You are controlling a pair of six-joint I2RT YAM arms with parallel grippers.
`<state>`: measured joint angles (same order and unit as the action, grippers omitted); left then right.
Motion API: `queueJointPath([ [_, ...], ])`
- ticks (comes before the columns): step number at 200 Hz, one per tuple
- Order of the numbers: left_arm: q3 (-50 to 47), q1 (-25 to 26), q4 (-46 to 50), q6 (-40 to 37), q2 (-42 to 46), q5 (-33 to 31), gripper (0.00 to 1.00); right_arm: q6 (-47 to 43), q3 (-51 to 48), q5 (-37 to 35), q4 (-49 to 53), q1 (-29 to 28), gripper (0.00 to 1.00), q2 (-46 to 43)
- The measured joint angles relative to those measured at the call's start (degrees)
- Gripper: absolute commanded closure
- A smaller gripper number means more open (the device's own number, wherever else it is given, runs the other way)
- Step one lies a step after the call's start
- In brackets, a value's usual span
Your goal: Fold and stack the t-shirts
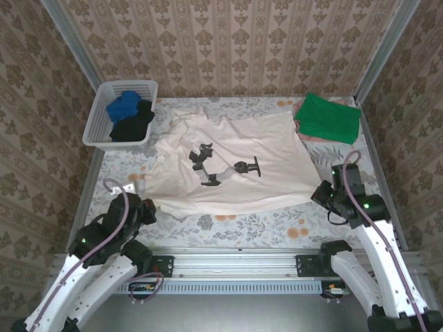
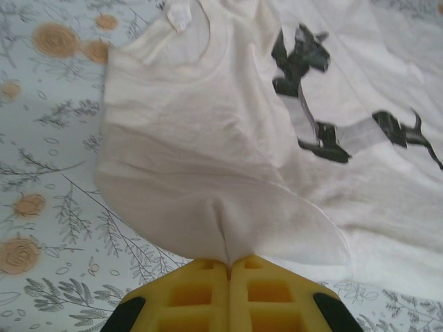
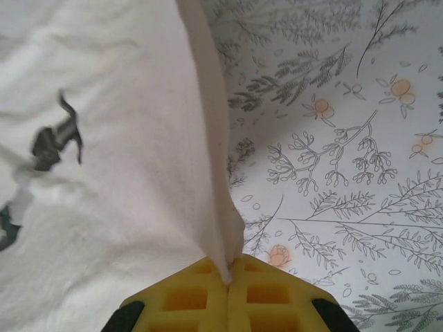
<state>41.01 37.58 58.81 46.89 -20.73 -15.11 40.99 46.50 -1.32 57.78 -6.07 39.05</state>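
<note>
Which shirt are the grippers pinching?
The cream t-shirt with the dark print, spread mid-table; the green one lies folded far right, blue shirt and black shirt sit in the basket.

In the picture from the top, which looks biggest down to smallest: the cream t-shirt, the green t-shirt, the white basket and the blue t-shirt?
1. cream t-shirt, by far the biggest.
2. white basket.
3. green t-shirt.
4. blue t-shirt, bunched up and partly hidden in the basket.
</note>
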Motion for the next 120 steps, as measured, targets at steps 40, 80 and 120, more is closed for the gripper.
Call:
queueJointPath([
  [40, 2.25, 0.00, 2.95, 0.26, 3.63, -3.48, 1.00, 1.57, 0.46, 0.52, 3.69, -0.50, 1.00, -4.04],
  [80, 2.49, 0.00, 3.78, 0.52, 4.02, -5.75, 1.00, 2.32, 0.26, 1.40, 4.33, -2.08, 1.00, -4.28],
  [120, 3.96, -0.13, 0.68, -2.71, -10.71, -6.45, 1.00, 0.92, -0.09, 1.38, 0.50, -2.10, 1.00, 4.44],
])
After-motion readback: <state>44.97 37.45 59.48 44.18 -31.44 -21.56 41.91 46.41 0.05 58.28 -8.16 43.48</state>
